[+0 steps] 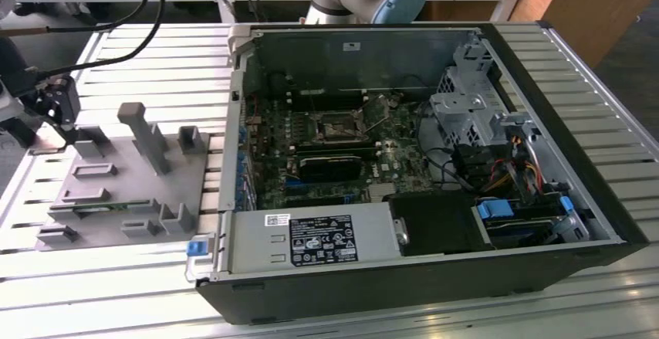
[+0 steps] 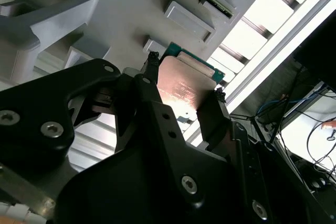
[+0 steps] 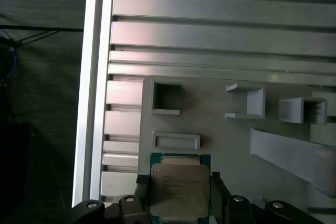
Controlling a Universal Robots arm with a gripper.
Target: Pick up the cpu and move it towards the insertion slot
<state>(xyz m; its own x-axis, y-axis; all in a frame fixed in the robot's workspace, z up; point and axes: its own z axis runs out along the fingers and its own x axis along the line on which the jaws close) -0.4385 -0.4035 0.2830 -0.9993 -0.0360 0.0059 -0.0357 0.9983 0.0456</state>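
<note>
The cpu [image 2: 185, 88], a flat square chip with a pale metal top and green edge, sits between the black fingers [image 2: 148, 80] of my gripper [image 2: 184, 97], which is shut on its two opposite sides. In the first wrist view the cpu [image 3: 180, 188] hangs over the corner of the grey plastic fixture [image 3: 210, 124], with the gripper [image 3: 180, 196] flanking it. The exterior view shows the gripper [image 1: 64, 127] at its far left, over the fixture's [image 1: 123, 188] back corner. The insertion slot [image 1: 337, 129], a shiny-framed square socket, lies on the motherboard inside the open computer case, well off to the right.
The open computer case [image 1: 412, 169] lies on a slatted aluminium table [image 1: 154, 69], its metal wall [image 1: 239, 123] standing between fixture and motherboard. Upright fixture posts [image 1: 144, 134] rise near the gripper. A power supply [image 1: 309, 240], drive cage [image 1: 464, 115] and cables [image 1: 505, 173] crowd the case.
</note>
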